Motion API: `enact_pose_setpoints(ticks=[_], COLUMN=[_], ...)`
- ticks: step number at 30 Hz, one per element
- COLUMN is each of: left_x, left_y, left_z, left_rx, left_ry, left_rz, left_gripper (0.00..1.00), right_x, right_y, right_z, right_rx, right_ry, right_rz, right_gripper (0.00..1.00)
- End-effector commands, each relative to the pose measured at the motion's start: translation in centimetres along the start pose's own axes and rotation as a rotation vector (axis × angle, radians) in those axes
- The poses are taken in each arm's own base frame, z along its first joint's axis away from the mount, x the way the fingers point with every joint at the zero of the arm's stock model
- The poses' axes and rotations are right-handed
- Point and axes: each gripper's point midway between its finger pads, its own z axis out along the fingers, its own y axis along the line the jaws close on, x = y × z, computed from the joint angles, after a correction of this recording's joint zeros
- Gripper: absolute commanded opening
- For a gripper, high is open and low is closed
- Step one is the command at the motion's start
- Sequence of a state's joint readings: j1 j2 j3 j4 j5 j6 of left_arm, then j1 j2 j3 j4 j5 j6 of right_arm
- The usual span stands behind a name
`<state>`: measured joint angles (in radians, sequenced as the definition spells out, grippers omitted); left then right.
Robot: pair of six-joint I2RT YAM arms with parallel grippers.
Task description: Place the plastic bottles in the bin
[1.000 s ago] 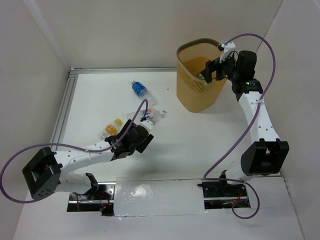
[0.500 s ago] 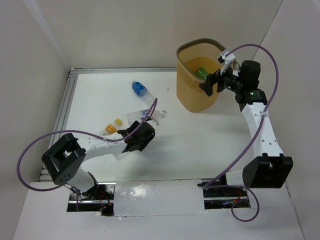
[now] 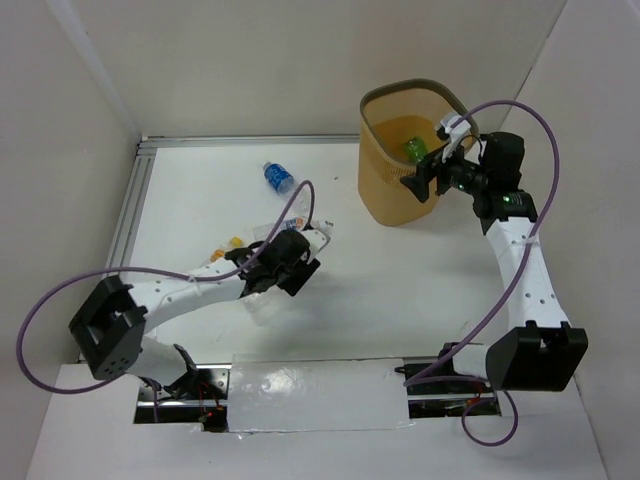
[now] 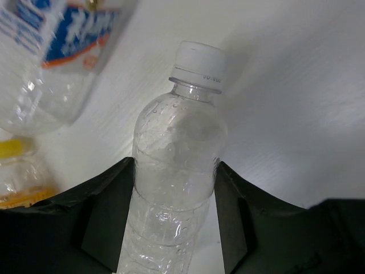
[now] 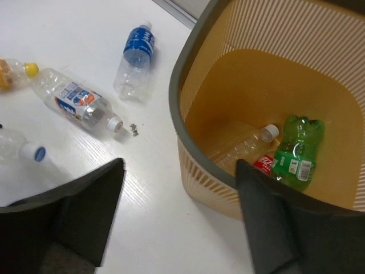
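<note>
My left gripper [image 4: 174,171] is shut on a clear plastic bottle [image 4: 182,125] with a white cap [image 4: 199,60], a finger pressed on each side of its body. From above, the left gripper [image 3: 292,262] sits at the table's middle left. The yellow-orange bin [image 3: 385,190] stands at the back right, its rim [image 5: 188,68] dark. Inside lie a green bottle [image 5: 296,151], a clear bottle [image 5: 242,145] and a red-labelled bottle [image 5: 263,164]. My right gripper [image 5: 179,165] hangs open and empty by the bin's near rim.
On the table lie a blue-labelled bottle [image 5: 134,60], a clear bottle with a blue and orange label [image 5: 77,105] and a small yellow-capped bottle [image 5: 11,74]. The last two lie close to my left gripper. An aluminium rail [image 3: 125,215] runs along the table's left edge.
The left gripper has gone from open to shut on the clear bottle and shifted slightly right. The right gripper drew back from over the bin to its near rim, still open.
</note>
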<state>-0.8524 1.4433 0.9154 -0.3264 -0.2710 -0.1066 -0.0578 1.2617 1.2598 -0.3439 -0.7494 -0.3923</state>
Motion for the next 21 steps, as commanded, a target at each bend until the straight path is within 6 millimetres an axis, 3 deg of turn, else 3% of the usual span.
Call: enact_pose_setpoints(ticks=[1, 2, 5, 6, 8, 10, 12, 13, 17, 18, 21], left_x=[-8.8, -10.2, -14.6, -16.8, -19.1, -23.2, -25.7, -27.7, -31.9, -32.8, -35.6], left_y=[-1.8, -2.1, -2.4, -2.1, -2.2, -1.7, -1.5, -1.7, -1.2, -1.4, -0.8], left_z=[-6.0, -7.0, -10.4, -11.7, -12.5, -15.0, -15.5, -17.3, -18.3, -18.7, -19.8], left_rx=[0.170, 0.196, 0.254, 0.250, 0.259, 0.268, 0.278, 0.305, 0.349, 0.363, 0.391], left_ry=[-0.287, -0.336, -0.463, -0.515, -0.561, -0.679, -0.738, -0.800, -0.896, -0.922, -1.000], left_rz=[-0.025, -0.013, 0.004, 0.008, 0.015, 0.002, -0.001, -0.010, -0.028, -0.031, -0.069], left_gripper=[0.35, 0.35, 0.35, 0.35, 0.34, 0.33, 0.30, 0.27, 0.27, 0.27, 0.27], right_x=[1.8, 2.0, 3.2, 3.7, 4.7, 6.2, 6.3, 6.0, 4.9, 4.9, 4.1], right_y=[2.1, 2.4, 3.0, 3.1, 3.4, 4.0, 4.3, 4.3, 4.1, 4.0, 4.6], right_z=[-1.3, -1.6, -2.2, -2.2, -2.5, -2.9, -3.5, -3.6, -3.9, -3.8, -3.8], right_rx=[-0.061, -0.063, -0.060, -0.063, -0.054, -0.052, -0.041, -0.035, -0.011, -0.014, -0.072], right_ry=[0.034, 0.038, 0.053, 0.061, 0.082, 0.110, 0.106, 0.092, 0.047, 0.054, 0.048], right_rz=[0.046, 0.037, 0.045, 0.054, 0.035, 0.026, -0.006, -0.030, -0.081, -0.073, -0.101], right_gripper=[0.78, 0.61, 0.29, 0.10, 0.00, 0.00, 0.00, 0.00, 0.11, 0.28, 0.64])
